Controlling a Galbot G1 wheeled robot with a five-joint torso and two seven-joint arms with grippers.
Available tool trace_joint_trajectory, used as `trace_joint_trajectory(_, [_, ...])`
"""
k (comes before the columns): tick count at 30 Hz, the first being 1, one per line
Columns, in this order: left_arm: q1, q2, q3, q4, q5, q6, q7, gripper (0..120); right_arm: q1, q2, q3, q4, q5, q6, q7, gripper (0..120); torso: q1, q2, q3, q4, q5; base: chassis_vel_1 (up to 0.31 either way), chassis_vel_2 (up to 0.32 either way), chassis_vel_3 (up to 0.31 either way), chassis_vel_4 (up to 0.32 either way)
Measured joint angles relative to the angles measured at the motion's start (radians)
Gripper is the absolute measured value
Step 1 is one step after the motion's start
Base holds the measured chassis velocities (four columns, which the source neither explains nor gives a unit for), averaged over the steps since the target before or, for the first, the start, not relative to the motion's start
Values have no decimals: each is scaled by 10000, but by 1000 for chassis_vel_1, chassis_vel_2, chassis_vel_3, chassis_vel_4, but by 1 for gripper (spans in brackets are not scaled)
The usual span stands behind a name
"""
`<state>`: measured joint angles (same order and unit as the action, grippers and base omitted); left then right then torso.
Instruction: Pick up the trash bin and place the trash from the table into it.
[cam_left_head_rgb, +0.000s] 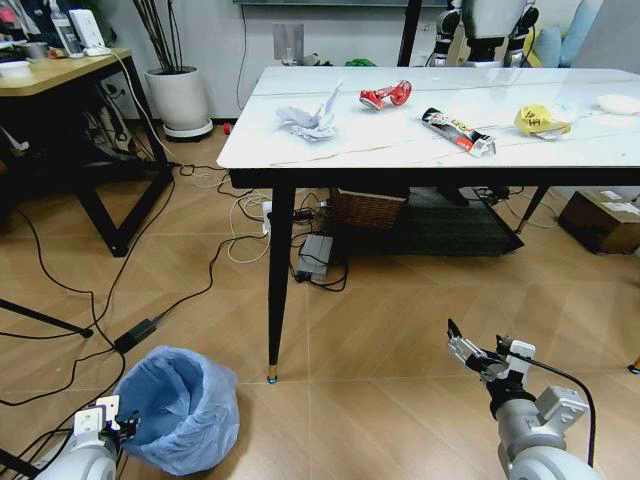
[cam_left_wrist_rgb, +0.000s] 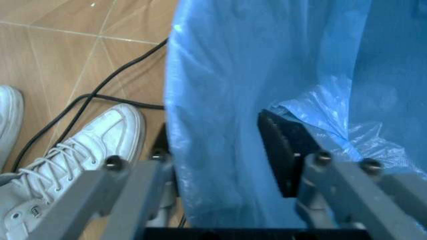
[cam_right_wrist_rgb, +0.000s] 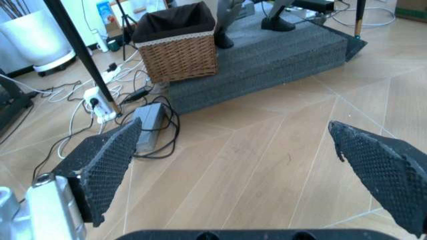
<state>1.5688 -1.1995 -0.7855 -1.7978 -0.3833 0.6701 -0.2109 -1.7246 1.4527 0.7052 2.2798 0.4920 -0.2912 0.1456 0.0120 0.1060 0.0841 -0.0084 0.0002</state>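
The trash bin (cam_left_head_rgb: 185, 405), lined with a wrinkly light blue bag, stands on the floor at the lower left. My left gripper (cam_left_head_rgb: 117, 424) is at its rim. In the left wrist view the left gripper (cam_left_wrist_rgb: 213, 145) straddles the bin wall (cam_left_wrist_rgb: 220, 90), one pad (cam_left_wrist_rgb: 275, 150) inside and one finger outside, closing on it. My right gripper (cam_left_head_rgb: 475, 352) hangs open over bare floor at the lower right, its pads (cam_right_wrist_rgb: 110, 160) wide apart. On the table (cam_left_head_rgb: 300, 152) lie white tissues (cam_left_head_rgb: 310, 120), a red wrapper (cam_left_head_rgb: 385, 96), a stick pack (cam_left_head_rgb: 458, 132), a yellow wrapper (cam_left_head_rgb: 540, 120) and a white lid (cam_left_head_rgb: 617, 103).
A black table leg (cam_left_head_rgb: 280, 290) stands just right of the bin. Cables (cam_left_head_rgb: 120, 320) trail across the floor. A wicker basket (cam_right_wrist_rgb: 177, 45) and a grey platform (cam_right_wrist_rgb: 280, 60) sit under the table. A wooden desk (cam_left_head_rgb: 60, 70) stands far left. A white shoe (cam_left_wrist_rgb: 100, 145) is beside the bin.
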Motion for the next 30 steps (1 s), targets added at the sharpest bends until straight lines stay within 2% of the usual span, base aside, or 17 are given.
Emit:
trace_joint_trajectory(3, [48,-44,4,-128,-17,5,-37,20,-15,-2,-20,21,-1,27,-42,100,0,0,0,0,-2,0,0,0,0])
trace_joint_trajectory(4, [48,-44,4,-128,-17,5,-37,20,-15,-2,-20,21,-1,27,-42,100,0,0,0,0,-2,0,0,0,0])
trace_joint_trajectory(7, [84,-79,9,-244,-24,-5,-48,6,-25,7,-40,40,-11,43,-77,100,0,1,0,-2,1,0,0,0,0])
trace_joint_trajectory(10, [118,-101,6,-324,-26,-49,-55,1,-32,8,-41,56,-15,57,-87,100,0,2,0,-1,-4,0,0,0,0])
trace_joint_trajectory(20, [545,-148,-128,-1196,-70,-96,-300,0,-61,70,-10,115,-29,-9,-94,100,0,2,1,0,-2,0,0,0,0])
trace_joint_trajectory(24, [801,-111,-145,-1760,-665,34,-731,0,-40,140,-29,149,-109,-34,-142,100,1,1,2,2,-5,0,0,0,0])
trace_joint_trajectory(30, [1164,-15,-146,-2695,-2323,390,-1866,0,-51,348,-23,179,-269,-29,-186,100,1,1,2,2,-2,0,0,0,0])
